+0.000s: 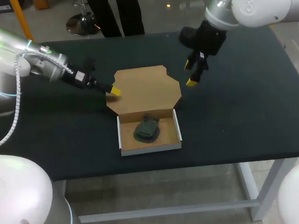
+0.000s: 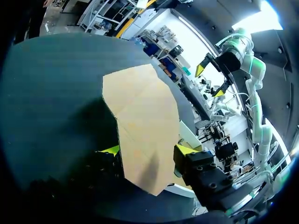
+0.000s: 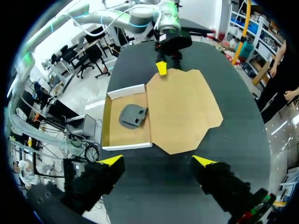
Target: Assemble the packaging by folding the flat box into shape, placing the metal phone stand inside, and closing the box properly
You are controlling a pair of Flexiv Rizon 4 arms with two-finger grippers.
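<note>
A cardboard box tray [image 1: 151, 148] sits at the table's front middle with the dark metal phone stand [image 1: 146, 129] lying inside it. The brown lid [image 1: 148, 91] is folded back flat behind the tray. My left gripper [image 1: 115, 92] is at the lid's left edge. In the left wrist view the lid [image 2: 140, 107] runs between the left gripper's [image 2: 148, 150] parted fingers, which are open. My right gripper [image 1: 193, 72] hangs open above the table, just to the right of the lid. In the right wrist view the tray [image 3: 126, 140], stand [image 3: 133, 115] and lid [image 3: 182, 107] lie ahead of the right gripper [image 3: 158, 161].
The dark table top [image 1: 251, 105] spreads bare to the right and left of the box. Its front edge runs just below the tray.
</note>
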